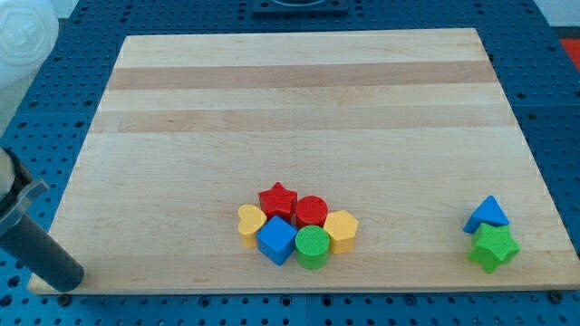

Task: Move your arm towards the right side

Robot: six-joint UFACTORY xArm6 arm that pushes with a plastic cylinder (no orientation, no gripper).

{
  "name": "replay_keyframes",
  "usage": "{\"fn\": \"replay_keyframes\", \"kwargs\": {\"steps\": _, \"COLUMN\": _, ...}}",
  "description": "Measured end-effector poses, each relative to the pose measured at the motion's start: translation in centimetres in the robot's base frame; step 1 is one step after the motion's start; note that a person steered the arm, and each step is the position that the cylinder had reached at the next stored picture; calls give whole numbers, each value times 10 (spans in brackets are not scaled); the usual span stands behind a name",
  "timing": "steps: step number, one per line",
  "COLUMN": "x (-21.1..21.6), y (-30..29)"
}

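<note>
Down at the view's bottom-left corner, my tip (65, 285) touches no block.

My rod (36, 246) enters from the view's left edge, so its upper part is cut off, and my tip (65, 282) ends right at the bottom-left corner of the board (299, 109), where I cannot tell whether it touches wood or sits just off it. In the cluster, the red star (277, 199) and red cylinder (311, 210) have their lower parts hidden by the blue cube (276, 240) and green cylinder (313, 247), and the yellow heart (249, 223) is partly covered by the cube. The blue triangle (488, 215) has its base hidden by the green star (494, 247), and the bench (544, 36) runs past every edge.
</note>
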State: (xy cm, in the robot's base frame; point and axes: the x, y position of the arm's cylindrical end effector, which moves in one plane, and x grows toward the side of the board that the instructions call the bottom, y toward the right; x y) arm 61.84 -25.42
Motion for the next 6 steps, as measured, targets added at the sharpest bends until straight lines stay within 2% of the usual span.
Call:
{"fn": "replay_keyframes", "kwargs": {"steps": 4, "x": 0, "y": 64}}
{"fn": "replay_keyframes", "kwargs": {"steps": 6, "x": 0, "y": 148}}
